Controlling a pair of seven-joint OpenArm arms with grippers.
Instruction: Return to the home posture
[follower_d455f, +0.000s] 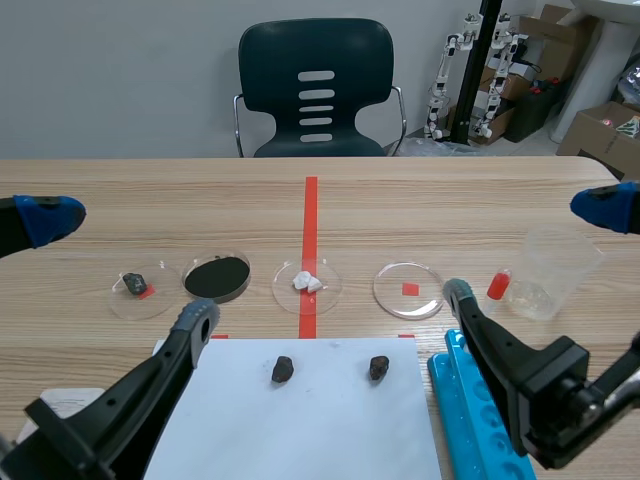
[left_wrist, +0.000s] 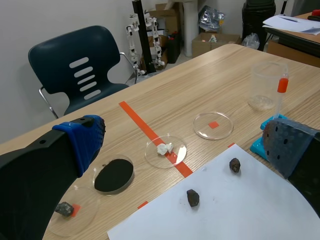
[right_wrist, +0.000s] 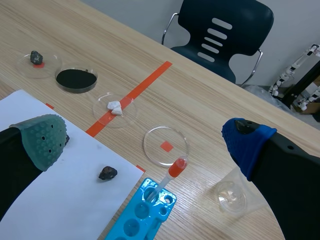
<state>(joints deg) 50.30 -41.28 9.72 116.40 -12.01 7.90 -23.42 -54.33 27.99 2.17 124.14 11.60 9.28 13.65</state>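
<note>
My left gripper (follower_d455f: 125, 268) is raised over the table's left side, open and holding nothing. In the left wrist view its blue pad (left_wrist: 82, 136) and grey pad (left_wrist: 289, 146) stand far apart. My right gripper (follower_d455f: 531, 250) is raised over the right side, also open and holding nothing. Its green pad (right_wrist: 45, 136) and blue pad (right_wrist: 247, 141) are wide apart, above the empty petri dish (right_wrist: 166, 146) and the pipette (right_wrist: 170, 175).
A white sheet (follower_d455f: 300, 420) carries two dark stones (follower_d455f: 282, 369) (follower_d455f: 378, 368). Behind it stand dishes with a dark stone (follower_d455f: 135, 284), black powder (follower_d455f: 217, 277) and white pieces (follower_d455f: 307, 283). A blue rack (follower_d455f: 475, 420) and a clear cup (follower_d455f: 555, 272) are at the right, and a chair (follower_d455f: 316, 90) is beyond the table.
</note>
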